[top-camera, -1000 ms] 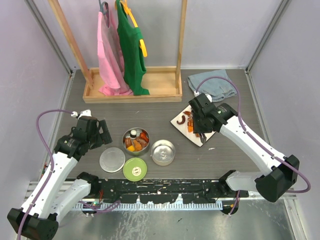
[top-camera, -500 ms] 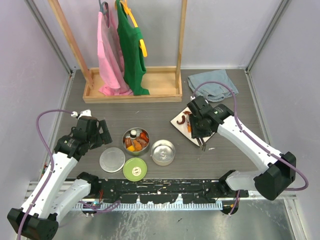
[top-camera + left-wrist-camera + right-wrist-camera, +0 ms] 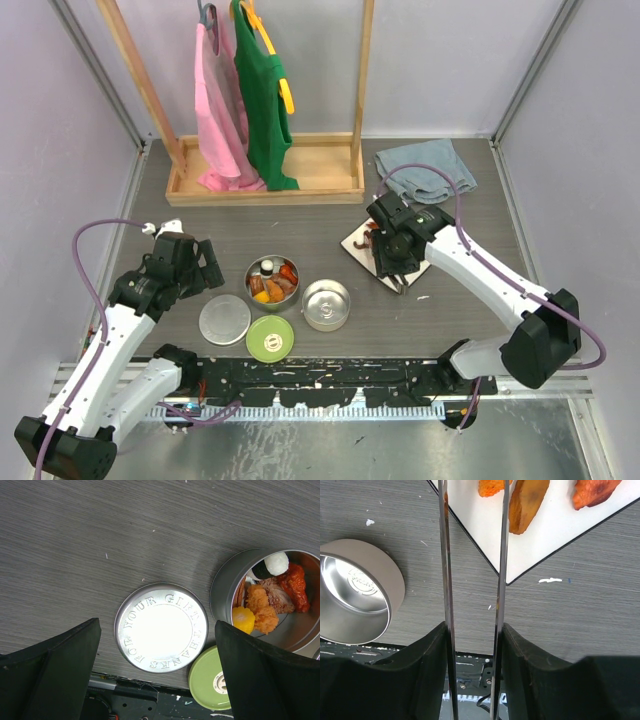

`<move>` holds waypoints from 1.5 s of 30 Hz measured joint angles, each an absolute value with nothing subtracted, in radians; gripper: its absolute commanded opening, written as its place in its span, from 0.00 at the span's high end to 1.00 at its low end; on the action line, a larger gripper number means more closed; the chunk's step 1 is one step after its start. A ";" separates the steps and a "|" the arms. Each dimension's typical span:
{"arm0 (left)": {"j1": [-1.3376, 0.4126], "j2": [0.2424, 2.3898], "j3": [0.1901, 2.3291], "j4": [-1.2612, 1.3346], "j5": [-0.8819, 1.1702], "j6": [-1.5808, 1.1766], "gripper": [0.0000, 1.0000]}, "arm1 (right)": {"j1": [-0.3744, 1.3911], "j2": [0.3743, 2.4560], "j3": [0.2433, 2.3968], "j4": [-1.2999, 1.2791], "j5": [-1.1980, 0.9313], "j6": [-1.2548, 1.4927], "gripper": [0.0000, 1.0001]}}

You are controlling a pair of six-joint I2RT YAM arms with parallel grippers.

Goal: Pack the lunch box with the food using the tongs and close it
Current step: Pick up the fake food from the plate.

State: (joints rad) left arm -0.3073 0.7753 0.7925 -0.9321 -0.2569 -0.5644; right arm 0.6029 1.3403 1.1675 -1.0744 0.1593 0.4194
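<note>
Easing its squeeze, the right gripper (image 3: 474, 630) still grasps the tongs (image 3: 445, 555), whose arms spread over the plate (image 3: 480, 525), likely readying another pinch of food (image 3: 527, 505). The left gripper (image 3: 160, 670) hangs wide open above the steel lid (image 3: 161, 627). The grey table (image 3: 300, 220) has a clothes rack (image 3: 265, 185) behind.

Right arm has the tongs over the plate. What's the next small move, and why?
Probably lower the tongs onto the white plate and squeeze them on the orange chunk showing between their arms. The right tool holds them spread, food lies on the plate, and one tin sits empty.
</note>
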 measured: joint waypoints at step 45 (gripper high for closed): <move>-0.307 0.780 0.793 -0.932 -0.257 -0.565 0.02 | 0.607 1.271 1.234 -1.086 0.221 0.425 0.73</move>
State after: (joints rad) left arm -0.3073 0.7795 0.7925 -0.9321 -0.2569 -0.5648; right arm 0.6067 1.2709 1.2335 -1.0863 0.2214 0.4248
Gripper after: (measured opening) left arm 0.980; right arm 0.350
